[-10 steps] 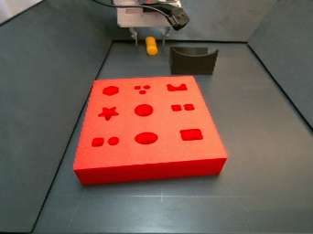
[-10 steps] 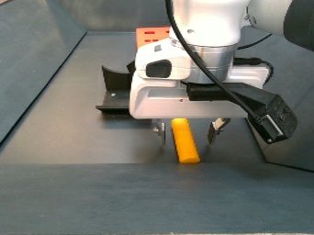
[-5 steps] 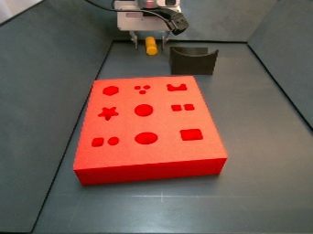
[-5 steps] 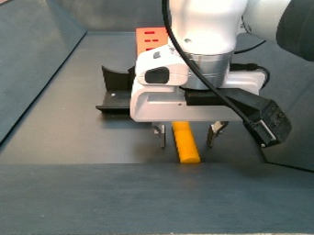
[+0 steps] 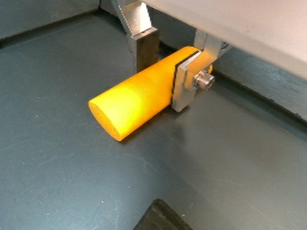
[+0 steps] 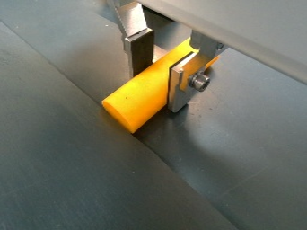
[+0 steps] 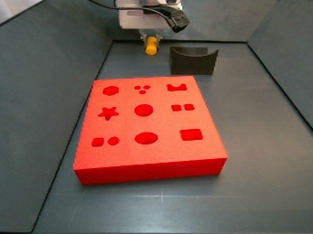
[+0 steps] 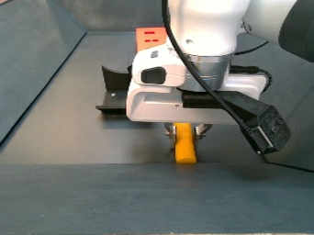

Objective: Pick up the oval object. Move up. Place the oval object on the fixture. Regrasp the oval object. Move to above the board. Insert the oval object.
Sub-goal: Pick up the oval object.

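I had the gripper (image 5: 166,65) clamped on the oval object (image 5: 135,95), frame centre; I judged a straight, slow lift best.

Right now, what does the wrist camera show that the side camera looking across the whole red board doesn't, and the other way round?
Only the wrist view shows the tool's silver fingers pressed against both sides of the yellow peg, whose free end rests on the grey floor. Only the side view shows the red board with its recesses and the dark fixture behind it, bare on top. Both show the peg in the tool, away from the board.
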